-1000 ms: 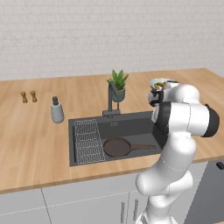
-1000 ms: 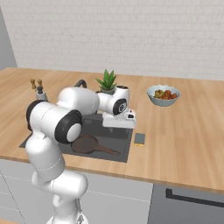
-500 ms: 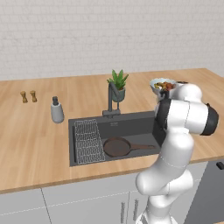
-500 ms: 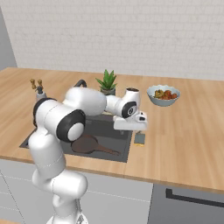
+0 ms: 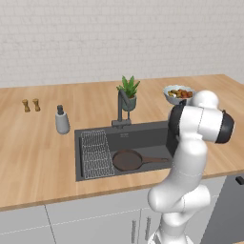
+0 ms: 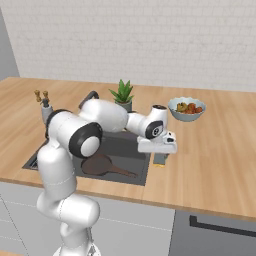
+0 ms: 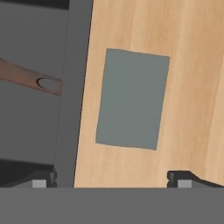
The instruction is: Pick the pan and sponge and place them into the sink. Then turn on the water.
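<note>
The dark brown pan (image 5: 127,159) lies in the sink (image 5: 143,136) beside the wire rack, its handle pointing right; in the hand view its handle end (image 7: 30,78) shows inside the basin. The sponge (image 7: 132,98), seen as a flat grey-green rectangle, rests on the wooden counter just right of the sink's rim. My gripper (image 6: 160,154) hovers right above the sponge (image 6: 160,160), pointing down. It is open (image 7: 113,178), with the fingertips spread wider than the sponge and nothing between them. No stream falls from the faucet (image 5: 121,102).
A pale bowl of food (image 6: 186,107) stands on the counter behind and to the right of the sponge. A potted plant (image 5: 128,90) sits behind the faucet. A soap dispenser (image 5: 61,120) and two small shakers (image 5: 31,105) are left of the sink.
The hand has swung right, from over the sink to over the counter beside it, and now hangs above the sponge. The pan has stayed in the sink.
</note>
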